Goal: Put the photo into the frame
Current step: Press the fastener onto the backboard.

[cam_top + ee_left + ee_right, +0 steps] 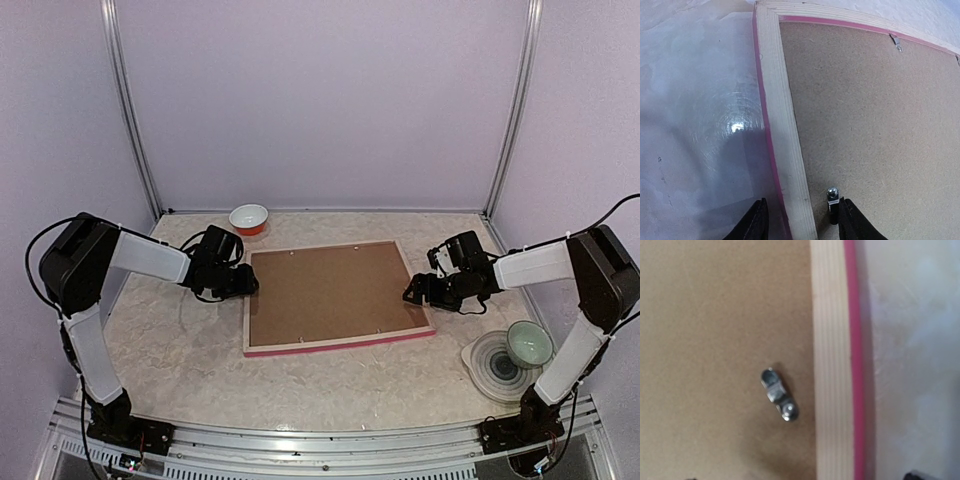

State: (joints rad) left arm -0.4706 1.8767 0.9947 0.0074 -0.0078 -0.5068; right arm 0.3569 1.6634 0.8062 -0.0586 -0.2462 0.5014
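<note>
The frame (pixel 340 346) lies face down mid-table, its pale wood back up and its pink edge showing. A brown backing board (pixel 330 290) fills it, and the photo is hidden. My left gripper (pixel 245 283) is at the frame's left side. In the left wrist view it (pixel 802 210) is open, straddling the wooden rail (pixel 785 125), with its right finger against a small metal clip (pixel 833 197). My right gripper (pixel 420 290) hovers open over the frame's right side. Its wrist view shows another clip (pixel 779 395) beside the rail (pixel 830 365).
A red and white bowl (pixel 249 217) stands at the back of the table. At the near right, a green bowl (pixel 529 343) sits on a round plate (pixel 490 368) with grey rings. Metal posts and pale walls close in the back and sides.
</note>
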